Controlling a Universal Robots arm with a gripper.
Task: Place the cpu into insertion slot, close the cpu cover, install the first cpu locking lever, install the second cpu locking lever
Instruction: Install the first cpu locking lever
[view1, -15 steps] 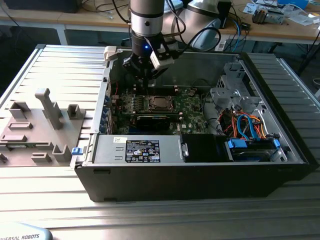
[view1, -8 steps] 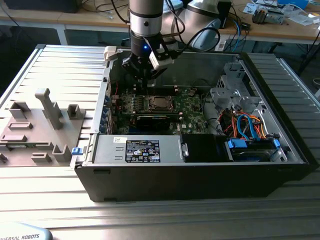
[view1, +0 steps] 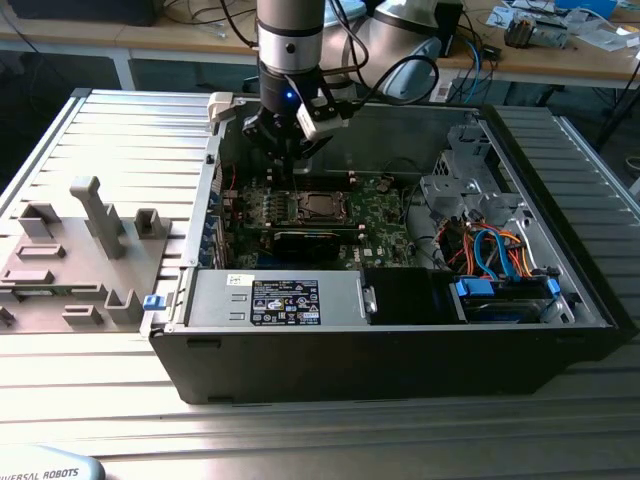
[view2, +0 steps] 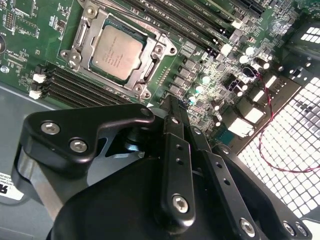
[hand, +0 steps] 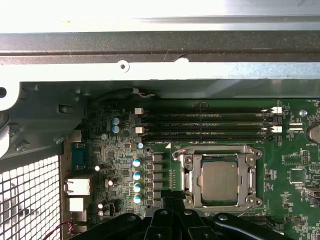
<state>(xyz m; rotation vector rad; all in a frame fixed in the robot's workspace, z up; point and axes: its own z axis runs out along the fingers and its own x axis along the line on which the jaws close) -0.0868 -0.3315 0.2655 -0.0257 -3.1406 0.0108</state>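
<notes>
1. The gripper (view1: 291, 150) hangs in the upper middle of the exterior view, reaching down into the open computer case (view1: 400, 330). In the second wrist view its black fingers (view2: 176, 130) lie pressed together, tips meeting with no gap, and nothing sits between them (clenched on air, it seems).
2. The fingertips reach toward the board (view2: 30, 30) just beside the socket area and appear to hang above it; I cannot tell whether they touch anything.
3. The cpu (hand: 219, 181) sits flat in the insertion slot (hand: 194, 176), lower right of the first wrist view; in the second wrist view the cpu (view2: 116, 52) lies upper left of the frame.
4. The cpu cover (hand: 218, 152) is down around the chip, its silvery frame bordering the grey top on all sides. Whether the levers are latched I cannot tell.
5. Memory slots (hand: 205, 125) run in dark rows beside the socket, between it and the case wall.
6. In the exterior view the case lies on a ribbed metal table (view1: 300, 430). A grey fixture plate (view1: 75, 250) with upright blocks sits at the left of the frame, just beside the case.
7. Blue and orange cables (view1: 495, 250) cluster at the case's right side, near a drive cage (view1: 460, 170).
8. A wooden bench (view1: 560, 55) with clutter runs across the top of the frame behind.
</notes>
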